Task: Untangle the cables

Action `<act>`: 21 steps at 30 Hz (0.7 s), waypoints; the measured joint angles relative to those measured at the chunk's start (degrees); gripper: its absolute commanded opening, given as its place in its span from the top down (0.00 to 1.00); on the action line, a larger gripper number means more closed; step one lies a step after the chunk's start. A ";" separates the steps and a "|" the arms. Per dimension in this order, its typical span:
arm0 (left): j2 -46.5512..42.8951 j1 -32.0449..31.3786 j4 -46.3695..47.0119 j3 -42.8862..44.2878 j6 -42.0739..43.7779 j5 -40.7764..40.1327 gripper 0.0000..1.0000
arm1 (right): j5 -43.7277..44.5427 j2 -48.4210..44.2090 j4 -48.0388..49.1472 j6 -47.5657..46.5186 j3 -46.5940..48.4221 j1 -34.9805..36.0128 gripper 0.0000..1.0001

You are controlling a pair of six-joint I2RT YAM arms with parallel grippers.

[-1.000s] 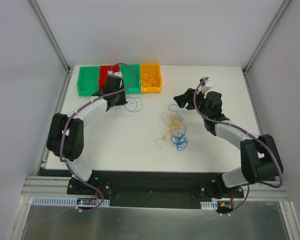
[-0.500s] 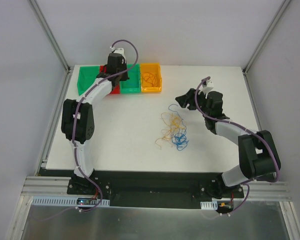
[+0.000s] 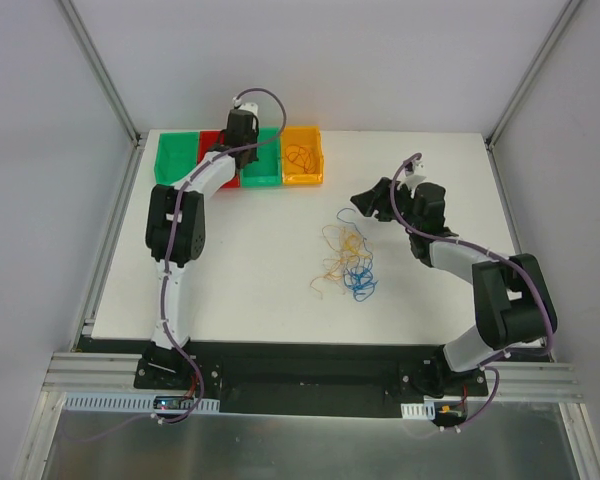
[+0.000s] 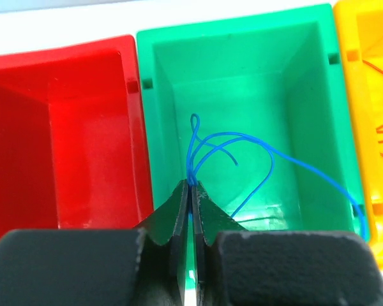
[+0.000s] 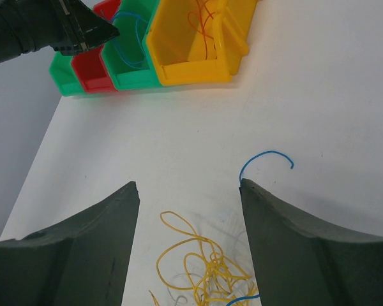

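Note:
My left gripper (image 4: 191, 186) is shut on a thin blue cable (image 4: 235, 141), pinched at its tips. The cable loops down into the right-hand green bin (image 4: 242, 70). From above, that gripper (image 3: 246, 143) hovers over the row of bins. The other cables (image 3: 345, 258) lie tangled mid-table: yellow, orange, white and blue loops. My right gripper (image 5: 188, 186) is open just above the tangle's far edge, nothing between its fingers. Yellow loops (image 5: 204, 264) show below it. A single blue cable (image 5: 266, 155) curls by its right finger.
Bins stand in a row at the back left: a green bin (image 3: 177, 160), a red bin (image 4: 83, 127), the green one under my left gripper, and a yellow bin (image 3: 302, 160) holding orange cables (image 5: 204, 25). Metal frame posts flank the table.
The left arm has swung from the table beside the bins over the green bin, carrying the blue cable with it. The right arm has barely moved.

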 measured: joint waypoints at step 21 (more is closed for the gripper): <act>1.53 -1.90 -2.54 4.28 8.46 -2.01 0.46 | -2.40 1.95 1.40 1.84 0.87 0.00 0.34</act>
